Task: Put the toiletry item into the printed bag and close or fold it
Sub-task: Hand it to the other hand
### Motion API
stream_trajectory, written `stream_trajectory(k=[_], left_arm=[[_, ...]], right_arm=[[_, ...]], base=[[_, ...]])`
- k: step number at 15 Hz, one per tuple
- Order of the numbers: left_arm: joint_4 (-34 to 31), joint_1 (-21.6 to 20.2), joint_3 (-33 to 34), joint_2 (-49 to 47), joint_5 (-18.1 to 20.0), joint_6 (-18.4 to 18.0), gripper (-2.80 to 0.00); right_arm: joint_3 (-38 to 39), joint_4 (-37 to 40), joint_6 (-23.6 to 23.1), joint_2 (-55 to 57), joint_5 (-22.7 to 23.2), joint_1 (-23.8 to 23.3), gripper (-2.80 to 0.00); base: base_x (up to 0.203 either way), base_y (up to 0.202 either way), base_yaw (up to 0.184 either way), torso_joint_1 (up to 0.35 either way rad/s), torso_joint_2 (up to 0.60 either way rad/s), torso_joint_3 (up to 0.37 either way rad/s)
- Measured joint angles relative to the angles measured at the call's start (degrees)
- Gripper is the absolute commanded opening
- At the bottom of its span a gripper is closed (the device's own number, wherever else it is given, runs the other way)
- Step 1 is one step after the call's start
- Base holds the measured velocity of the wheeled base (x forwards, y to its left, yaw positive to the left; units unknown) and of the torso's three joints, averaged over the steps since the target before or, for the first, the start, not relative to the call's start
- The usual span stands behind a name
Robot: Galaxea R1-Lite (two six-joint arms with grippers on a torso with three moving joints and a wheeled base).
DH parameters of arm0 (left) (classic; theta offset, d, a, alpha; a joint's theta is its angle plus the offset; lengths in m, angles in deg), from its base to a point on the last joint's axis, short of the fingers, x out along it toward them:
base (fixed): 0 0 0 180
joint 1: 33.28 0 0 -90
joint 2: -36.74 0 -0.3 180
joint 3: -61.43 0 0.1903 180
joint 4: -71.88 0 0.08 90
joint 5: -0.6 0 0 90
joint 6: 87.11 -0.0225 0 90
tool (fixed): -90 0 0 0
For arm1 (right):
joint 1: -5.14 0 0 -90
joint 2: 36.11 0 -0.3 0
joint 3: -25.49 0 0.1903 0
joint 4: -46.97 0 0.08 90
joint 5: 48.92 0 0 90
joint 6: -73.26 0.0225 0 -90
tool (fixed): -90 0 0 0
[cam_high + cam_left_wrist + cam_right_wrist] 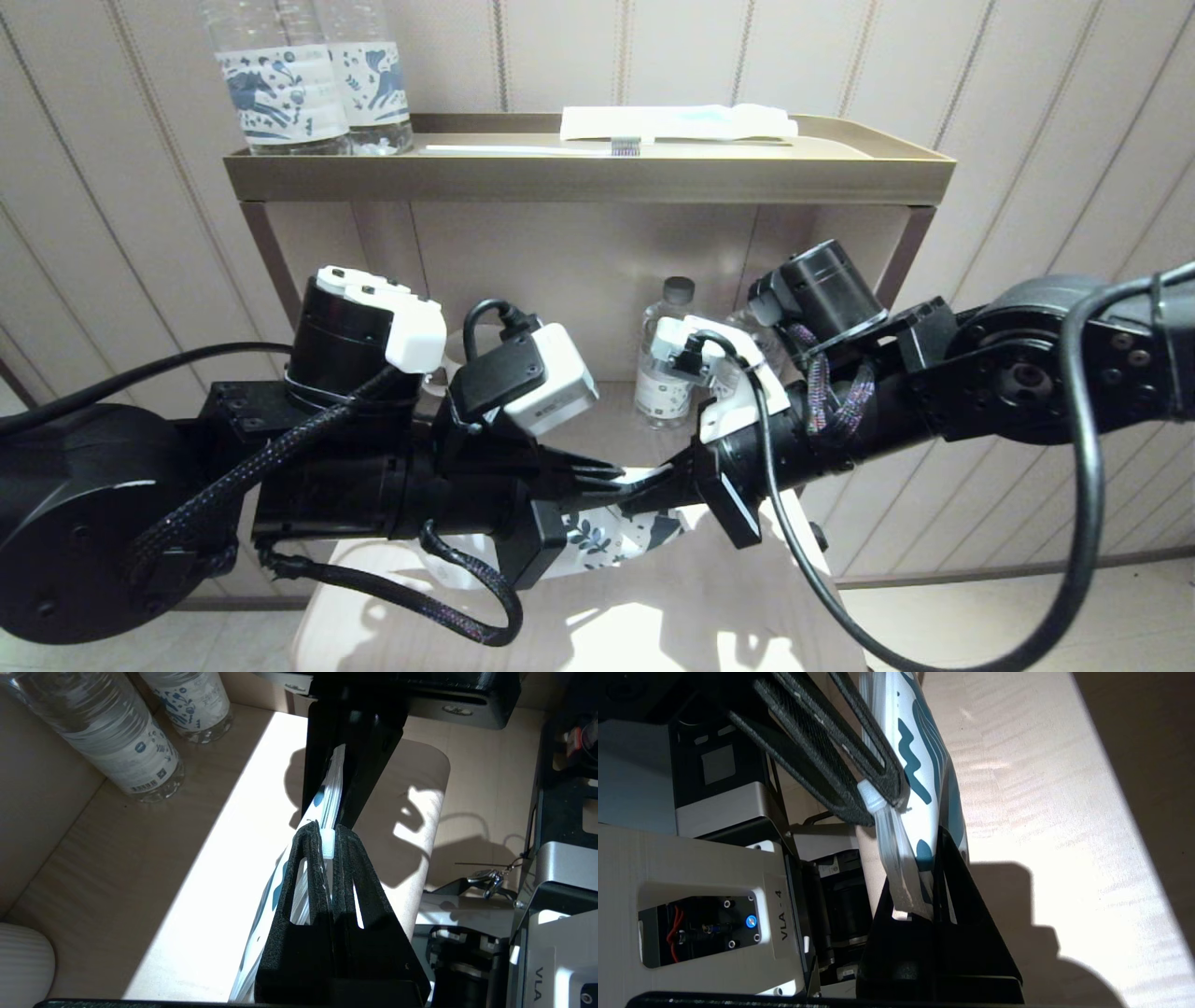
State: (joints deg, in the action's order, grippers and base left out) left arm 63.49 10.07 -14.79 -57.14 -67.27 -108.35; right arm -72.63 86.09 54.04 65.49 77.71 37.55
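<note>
Printed bag (611, 546), a flat white, slightly see-through plastic pouch with dark-blue leaf and flower shapes, hangs in the air between two black robot grippers, above a pale wooden shelf surface (653, 625). Its top edge carries a ribbed zip strip and a small white slider (328, 843). The left gripper (607, 471) reaches in from the left, its fingers pressed together on the zip edge right at the slider. The right gripper (658, 487) comes from the right and meets it nearly tip to tip, its fingers also closed on the same top edge, just beside the slider. The left wrist view shows the pouch edge-on, running from one gripper's fingers to the other's, with the printed part drooping below. Bright light falls in a broad patch across the wood, and the arms cast hard shadows on it. At the back of this lower shelf stands a small clear water bottle (665, 359) with a dark cap. Above is a brass-coloured tray shelf (588, 177); two larger bottles (313, 79) with blue-and-white labels stand at its left end, and a long white packet (677, 121) and a toothbrush (532, 148) lie across its middle. Cream panelled wall (1027, 93) with thin vertical lines fills the background
</note>
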Motion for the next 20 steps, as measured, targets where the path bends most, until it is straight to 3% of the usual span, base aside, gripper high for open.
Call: stream_trajectory(k=[8, 20], left_arm=[[-0.4, -0.1, 0.4, -0.1, -0.3, -0.1, -2.80], [-0.1, 0.0, 0.4, -0.3, 0.1, -0.1, -2.80]], right_arm=[[5.3, 0.3, -1.3, -5.3, 0.0, -1.7, -2.80], [4.2, 0.1, -1.1, -6.2, 0.4, -1.4, -2.80]], base=[[0.000, 0.000, 0.000, 0.000, 0.00, 0.000], [0.000, 0.000, 0.000, 0.000, 0.00, 0.000]])
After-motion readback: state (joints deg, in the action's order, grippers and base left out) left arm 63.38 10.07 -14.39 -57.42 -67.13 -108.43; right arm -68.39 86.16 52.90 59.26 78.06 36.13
